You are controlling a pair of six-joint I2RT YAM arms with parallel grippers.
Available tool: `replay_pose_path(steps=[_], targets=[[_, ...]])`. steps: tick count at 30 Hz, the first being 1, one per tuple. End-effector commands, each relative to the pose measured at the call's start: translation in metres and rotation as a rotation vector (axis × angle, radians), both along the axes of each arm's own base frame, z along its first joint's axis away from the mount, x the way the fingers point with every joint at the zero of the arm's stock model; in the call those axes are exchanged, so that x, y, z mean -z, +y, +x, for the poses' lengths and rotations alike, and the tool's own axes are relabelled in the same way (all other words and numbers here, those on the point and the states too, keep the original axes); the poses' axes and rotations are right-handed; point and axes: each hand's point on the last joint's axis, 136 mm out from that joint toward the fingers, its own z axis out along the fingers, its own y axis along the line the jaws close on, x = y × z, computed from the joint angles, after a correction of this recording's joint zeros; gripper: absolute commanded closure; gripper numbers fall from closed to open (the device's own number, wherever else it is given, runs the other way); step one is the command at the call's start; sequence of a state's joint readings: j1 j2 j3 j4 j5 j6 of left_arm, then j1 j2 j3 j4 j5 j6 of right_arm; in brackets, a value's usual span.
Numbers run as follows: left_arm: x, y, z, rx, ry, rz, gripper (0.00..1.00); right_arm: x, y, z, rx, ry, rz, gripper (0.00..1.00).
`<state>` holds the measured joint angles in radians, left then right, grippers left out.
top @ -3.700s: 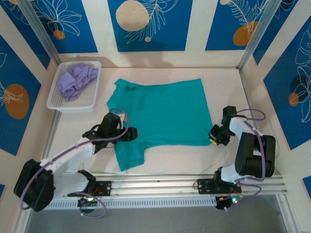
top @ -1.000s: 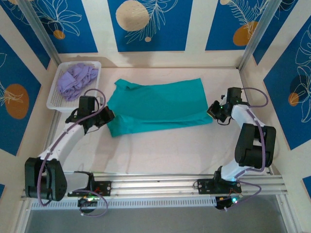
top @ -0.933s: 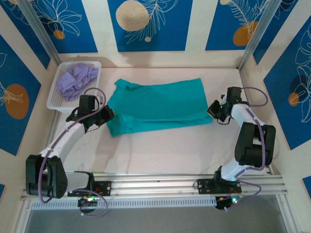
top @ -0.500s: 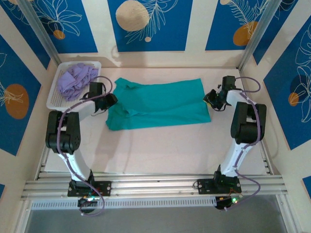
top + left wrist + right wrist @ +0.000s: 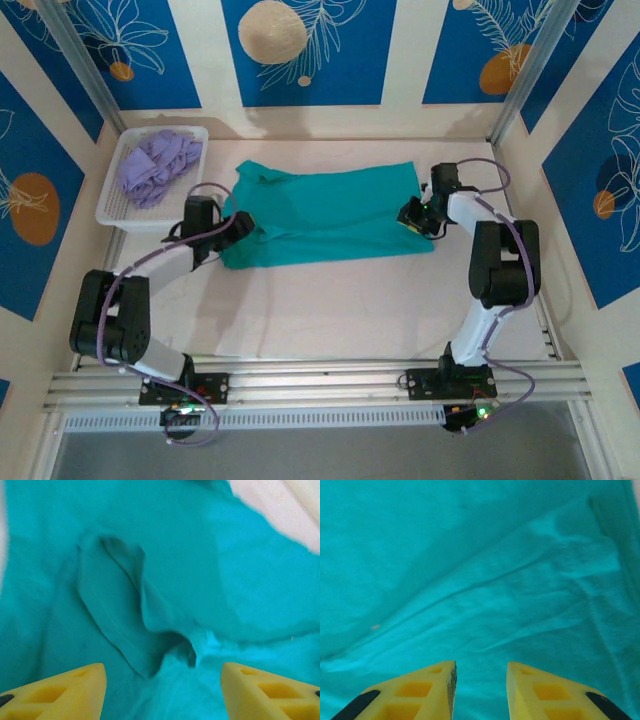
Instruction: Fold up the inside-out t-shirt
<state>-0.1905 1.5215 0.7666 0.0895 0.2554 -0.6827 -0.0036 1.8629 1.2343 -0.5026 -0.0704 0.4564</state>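
The inside-out t-shirt [image 5: 330, 210] lies teal and folded into a long band across the back of the table. My left gripper [image 5: 238, 224] hangs over its left end, by the sleeve. In the left wrist view the left gripper [image 5: 163, 674] is open, yellow fingertips [image 5: 75, 690] wide apart above a creased flap of the shirt [image 5: 240, 580]. My right gripper [image 5: 412, 215] is over the shirt's right end. In the right wrist view the right gripper [image 5: 481, 669] is open with a narrower gap, and rippled teal cloth [image 5: 470, 555] lies below, none of it between the fingers.
A white basket [image 5: 110, 215] with a lavender garment [image 5: 155, 165] stands at the back left, close to the left arm. Bare table stretches from the shirt to the rail [image 5: 320, 375] in front. Patterned walls close in the back and both sides.
The right gripper has opened and let go of the shirt's right end. Both arms have swung toward the back, the right one also inward over the folded shirt.
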Motion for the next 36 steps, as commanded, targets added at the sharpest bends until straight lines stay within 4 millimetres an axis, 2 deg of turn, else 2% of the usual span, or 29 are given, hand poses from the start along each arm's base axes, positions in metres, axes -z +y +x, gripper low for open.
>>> replay_pose_path(steps=[1, 7, 11, 13, 16, 18, 19, 21, 23, 26, 28, 30, 32, 36], targets=[[0.019, -0.02, -0.01, 0.114, 0.044, -0.015, 0.38, 0.017, -0.019, -0.012, -0.032, 0.103, -0.099, 0.67], [0.052, -0.017, -0.025, 0.143, 0.135, 0.021, 0.39, 0.032, -0.032, -0.045, -0.049, 0.229, -0.192, 0.68], [0.067, -0.016, -0.047, 0.154, 0.18, 0.013, 0.38, 0.04, -0.036, -0.078, -0.02, 0.306, -0.199, 0.7], [0.068, -0.022, -0.061, 0.185, 0.193, -0.027, 0.38, 0.038, -0.041, -0.094, 0.002, 0.334, -0.21, 0.71], [0.06, -0.032, -0.083, 0.236, 0.202, -0.071, 0.38, 0.023, -0.044, -0.11, 0.038, 0.283, -0.219, 0.71], [0.046, -0.032, -0.088, 0.228, 0.168, -0.092, 0.37, 0.005, -0.041, -0.109, 0.018, 0.184, -0.263, 0.71], [0.038, -0.029, -0.088, 0.215, 0.142, -0.086, 0.37, -0.01, -0.031, -0.103, -0.039, 0.093, -0.307, 0.7], [0.026, -0.022, -0.086, 0.184, 0.095, -0.06, 0.34, -0.036, 0.003, -0.09, -0.202, -0.095, -0.375, 0.65], [0.019, -0.011, -0.08, 0.135, 0.061, -0.033, 0.33, -0.057, 0.062, -0.078, -0.403, -0.293, -0.352, 0.58], [0.023, 0.001, -0.077, 0.073, 0.071, -0.058, 0.34, -0.075, 0.145, -0.072, -0.623, -0.49, -0.286, 0.52], [0.028, 0.005, -0.077, 0.047, 0.088, -0.081, 0.37, -0.08, 0.193, -0.071, -0.739, -0.568, -0.254, 0.47], [0.034, 0.007, -0.078, 0.042, 0.097, -0.084, 0.4, -0.08, 0.237, -0.073, -0.837, -0.617, -0.223, 0.43], [0.044, 0.009, -0.079, 0.039, 0.118, -0.073, 0.45, -0.072, 0.276, -0.075, -0.922, -0.643, -0.204, 0.4], [0.059, 0.011, -0.083, 0.034, 0.145, -0.084, 0.55, -0.048, 0.329, -0.077, -1.038, -0.63, -0.198, 0.34]])
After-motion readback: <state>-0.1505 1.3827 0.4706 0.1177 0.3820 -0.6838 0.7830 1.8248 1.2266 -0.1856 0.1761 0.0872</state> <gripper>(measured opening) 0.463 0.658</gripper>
